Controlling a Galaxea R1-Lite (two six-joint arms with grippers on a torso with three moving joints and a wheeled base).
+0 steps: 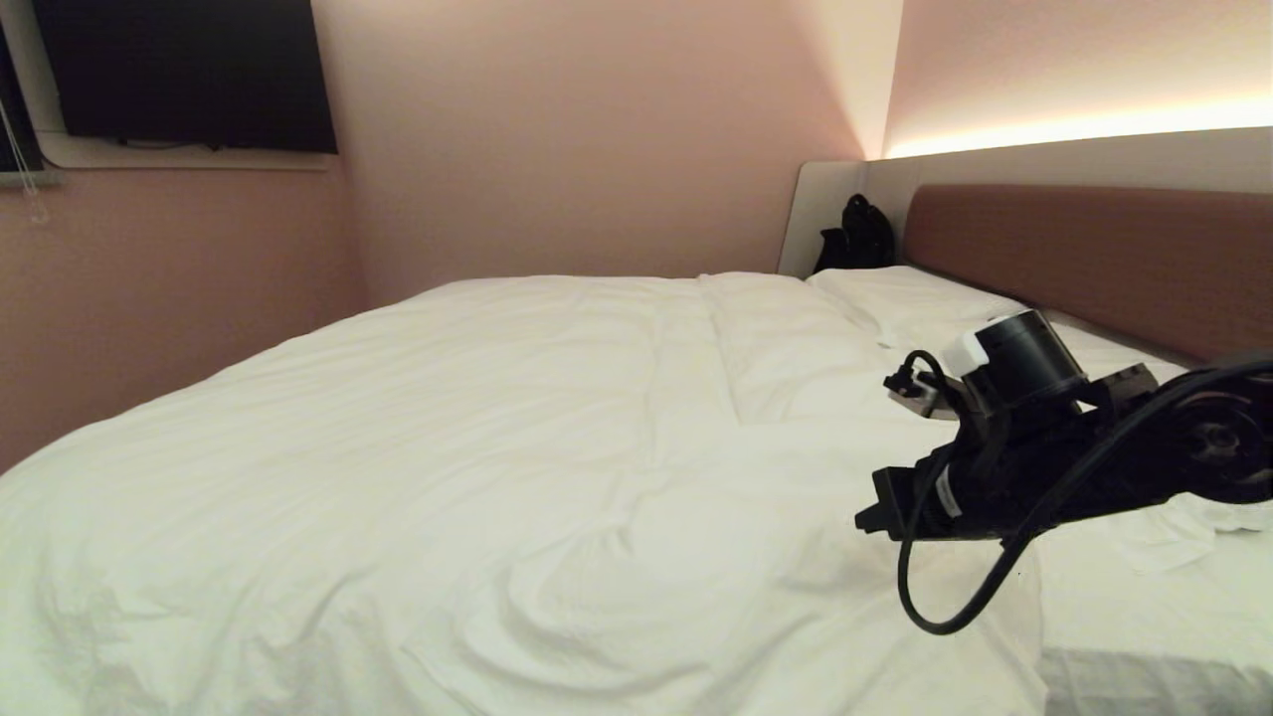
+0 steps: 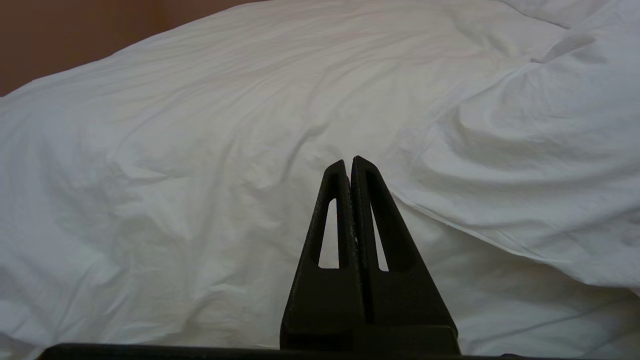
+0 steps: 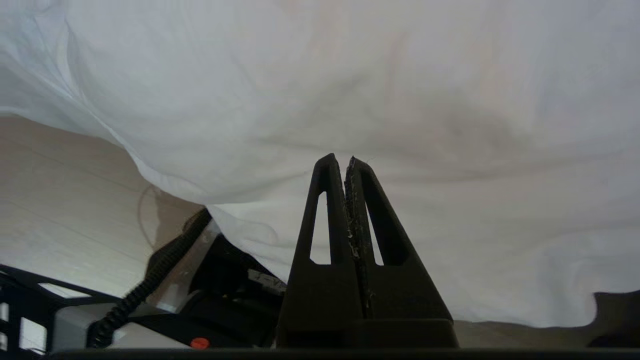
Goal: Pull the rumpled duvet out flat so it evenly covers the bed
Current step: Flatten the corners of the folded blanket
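Note:
The white puffy duvet (image 1: 497, 447) lies creased over most of the bed (image 1: 1084, 259), with dents and folds near the front. It ends short of the head end, where the fitted sheet (image 1: 1144, 597) shows bare. My right arm (image 1: 1034, 447) reaches over the duvet's right part. In the right wrist view my right gripper (image 3: 340, 159) is shut with no cloth between its fingers, pointing at the duvet (image 3: 350, 75) where its edge hangs off the mattress. Whether it touches I cannot tell. My left gripper (image 2: 348, 161) is shut and empty, facing the duvet (image 2: 200, 150).
White pillows (image 1: 915, 298) lie by the brownish-red headboard. A black bag (image 1: 855, 239) sits in the far corner. A dark screen (image 1: 189, 70) hangs on the pink wall at left. Below the duvet's edge are pale wood floor (image 3: 60, 200) and my black base (image 3: 225, 290).

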